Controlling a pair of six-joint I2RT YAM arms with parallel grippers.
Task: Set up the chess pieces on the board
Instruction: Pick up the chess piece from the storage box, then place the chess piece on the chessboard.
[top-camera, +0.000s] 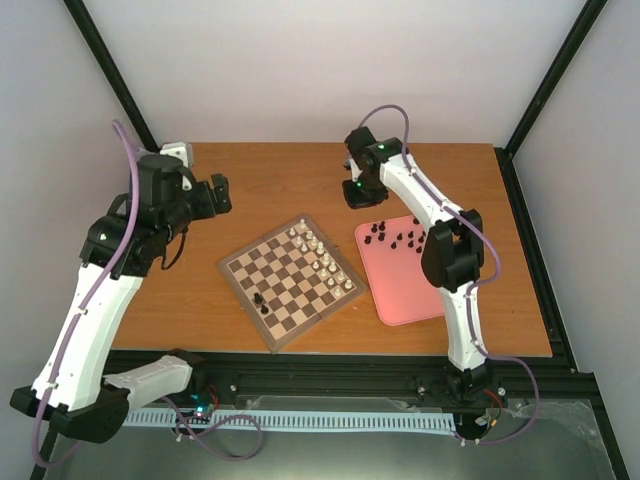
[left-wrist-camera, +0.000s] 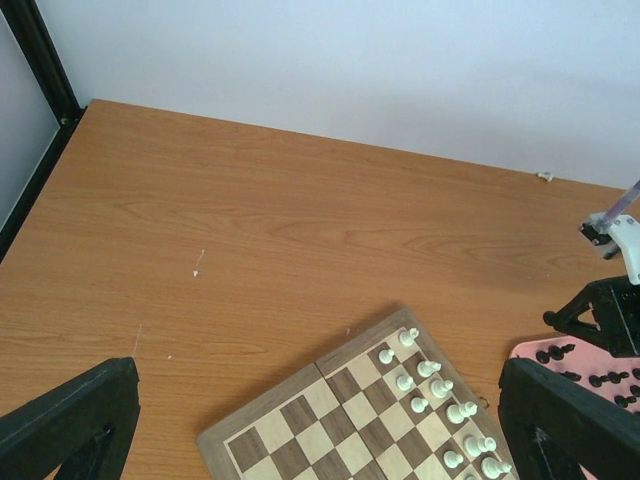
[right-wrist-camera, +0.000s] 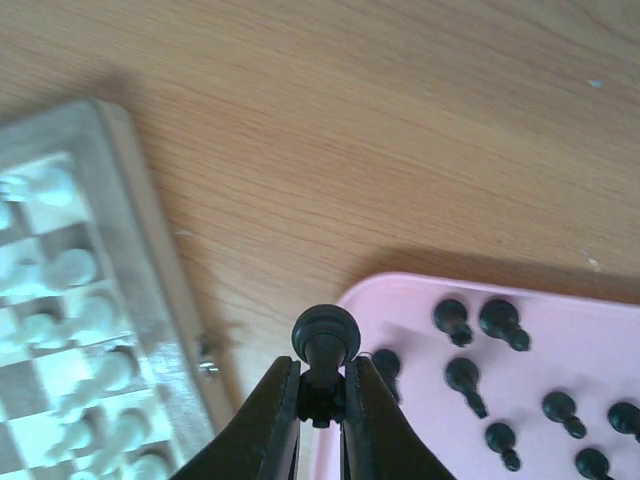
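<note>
right fingers (right-wrist-camera: 262, 420) on pawn (right-wrist-camera: 325, 336), wooden table (right-wrist-camera: 350, 120)

A robot lab test cell — bare white walls (top-camera: 330, 60), black frame posts (top-camera: 110, 70), robot arms (top-camera: 90, 310) at a wooden table (top-camera: 270, 180).

Arms: 2, left arm (top-camera: 85, 310) and right arm (top-camera: 462, 320). Board (top-camera: 268, 272): 1. Pink tray (top-camera: 405, 290): 1. Black chess pieces (right-wrist-camera: 465, 376): 9 in right wrist view, 8 on tray, 1 off it. Top view: 1 or 2 more on Board, unclear. White pieces (left-wrist-camera: 430, 368): 2 rows, exact count unclear.
</note>
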